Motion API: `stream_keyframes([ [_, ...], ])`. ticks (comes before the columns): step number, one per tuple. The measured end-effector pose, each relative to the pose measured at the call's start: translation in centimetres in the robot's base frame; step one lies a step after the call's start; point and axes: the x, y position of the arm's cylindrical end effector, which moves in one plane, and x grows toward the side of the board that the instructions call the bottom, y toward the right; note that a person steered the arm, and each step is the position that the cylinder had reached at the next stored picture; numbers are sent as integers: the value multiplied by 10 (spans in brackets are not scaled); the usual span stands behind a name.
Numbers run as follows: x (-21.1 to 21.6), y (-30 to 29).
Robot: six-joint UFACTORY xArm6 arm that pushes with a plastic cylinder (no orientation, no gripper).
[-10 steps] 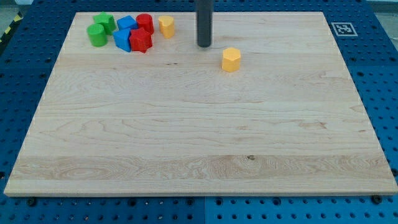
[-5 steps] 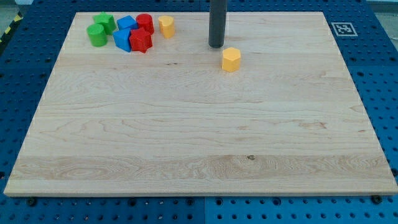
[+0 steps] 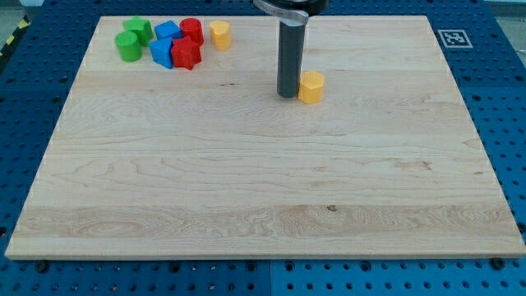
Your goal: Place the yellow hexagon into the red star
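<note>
The rod is cut off by the view's top edge, so only its lower length and a dark collar show. Up at the top left the blocks crowd so tightly that the rear ones are half hidden; the shapes back there are hard to read.

My tip (image 3: 288,95) is the whole end effector: a plain rod end with nothing to spread or pinch, holding nothing. It stands on the table (image 3: 246,205) right at the left side of the yellow hexagon (image 3: 311,86), apparently touching it, though a thin gap could be hiding in the shadow.

That hexagon sits alone, well apart from the cluster. Counting there: two green blocks (image 3: 131,39), two blue blocks (image 3: 164,43), and two red ones, the red star (image 3: 186,54) in front and a red cylinder (image 3: 192,30) behind it. A second yellow block (image 3: 219,34) stands just right of the cylinder.
</note>
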Motion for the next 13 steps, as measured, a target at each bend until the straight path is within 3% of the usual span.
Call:
stream_keyframes([
  [2, 63, 12],
  [3, 91, 61],
  [6, 99, 98],
  [10, -4, 42],
  [11, -23, 3],
  [13, -30, -2],
])
